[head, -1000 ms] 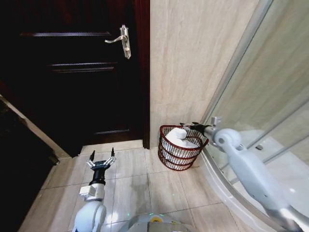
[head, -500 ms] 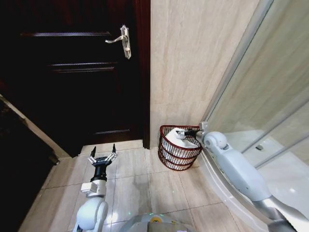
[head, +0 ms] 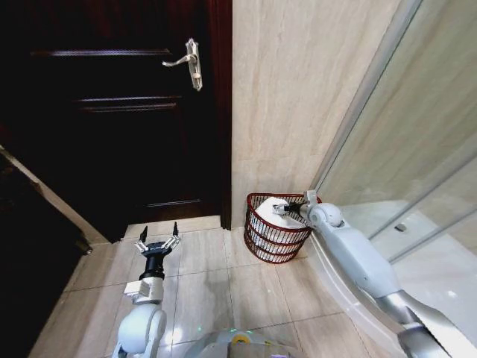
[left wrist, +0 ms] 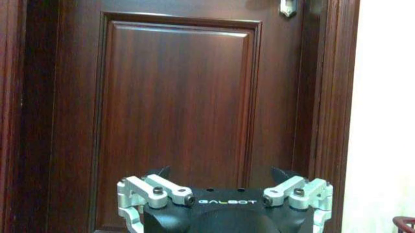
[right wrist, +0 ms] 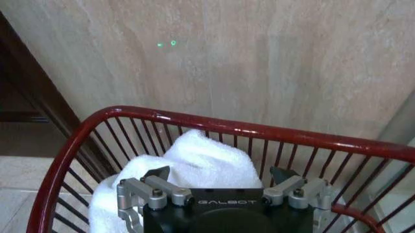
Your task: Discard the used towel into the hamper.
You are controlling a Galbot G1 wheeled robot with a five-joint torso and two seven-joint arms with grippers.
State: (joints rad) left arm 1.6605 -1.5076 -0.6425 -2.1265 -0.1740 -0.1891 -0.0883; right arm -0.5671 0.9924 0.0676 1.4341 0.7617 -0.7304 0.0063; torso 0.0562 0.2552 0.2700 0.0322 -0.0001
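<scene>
In the head view, the right gripper (head: 285,208) is reaching over the rim of the hamper (head: 262,237), a small round basket of dark red wire with horizontal rings, which is standing on the pale tiled floor (head: 223,283) in the corner between the beige stone wall (head: 291,97) and the curved glass shower screen (head: 402,149); the white towel (head: 270,218) is lying bunched inside it. The left gripper (head: 158,242) is hanging low over the tiles before the dark wooden door (head: 112,112), its fingers spread wide and carrying nothing. In the left wrist view, that left gripper (left wrist: 222,180) is facing the door's glossy panelled wood, jaws parted and empty. In the right wrist view, the right gripper (right wrist: 219,180) is sitting just above the towel (right wrist: 194,165), a soft, thick terry heap folded in on itself, with the fingers splayed apart on either side and not pinching the cloth; the hamper's (right wrist: 214,127) smooth lacquered rim is curving around it. The open right gripper seems to be coming down to the towel, so the next move probably calls for lowering the arm a little further and closing the fingers on the cloth.
</scene>
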